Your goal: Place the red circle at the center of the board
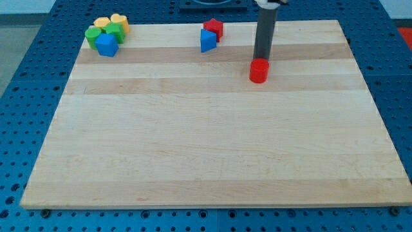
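The red circle (259,71), a short red cylinder, stands on the wooden board (212,148) toward the view's top, right of the middle. My tip (261,60) is directly behind it, on its top side in the view, touching or nearly touching it. The dark rod rises from there out of the view's top edge.
A red block (214,28) and a blue block (207,41) sit together at the top middle. At the top left corner lies a cluster: two yellow blocks (120,23), two green blocks (114,32) and a blue block (107,45). A blue perforated table surrounds the board.
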